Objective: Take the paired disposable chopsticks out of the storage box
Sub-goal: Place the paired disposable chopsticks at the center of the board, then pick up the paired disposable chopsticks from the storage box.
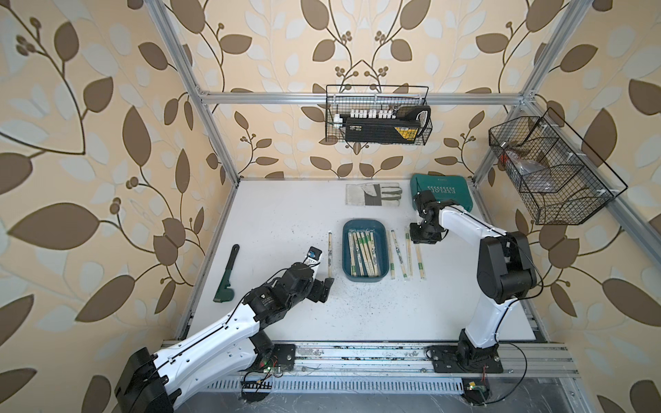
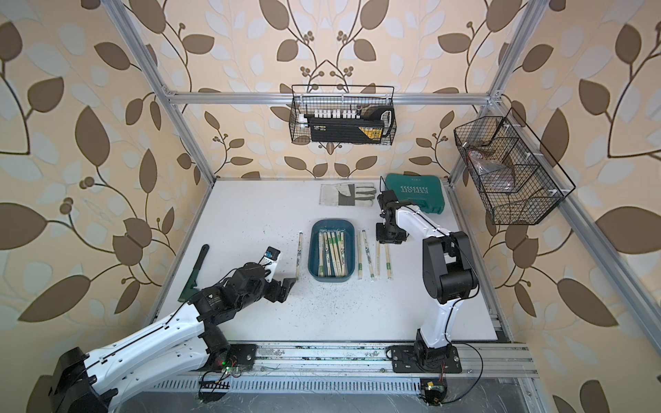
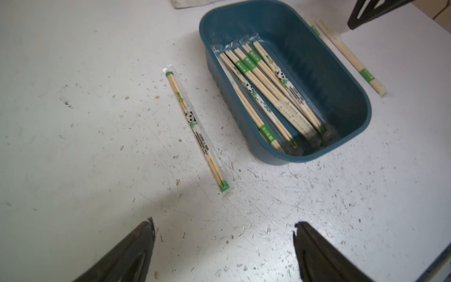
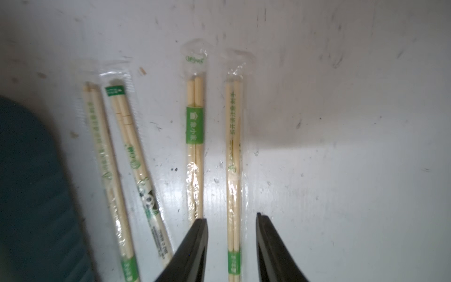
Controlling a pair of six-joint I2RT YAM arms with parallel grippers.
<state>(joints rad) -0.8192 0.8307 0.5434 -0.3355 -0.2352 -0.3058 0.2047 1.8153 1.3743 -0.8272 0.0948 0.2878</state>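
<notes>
Only the right wrist view shows the right jaws parted astride a loose chopstick pair (image 4: 233, 171); left jaws gape empty.

Bare pale wood paired disposable chopsticks (image 4: 195, 146), clear glossy crinkly plastic sleeves. Smooth matt teal plastic storage box (image 3: 346, 80). White bench (image 3: 85, 146), slight sheen, scratched, speckled. Worn cloth glove (image 1: 372, 195). Black metal-wire basket (image 1: 332, 136).

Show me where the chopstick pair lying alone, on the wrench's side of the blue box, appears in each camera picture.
Both top views: lone chopstick pair, mid-picture, just left of the storage box.
Left wrist: centre, slanting, apart from the box's wall.
Right wrist: not in it; four other pairs show.
Shared landmark: the storage box, visible in all four views.
</notes>
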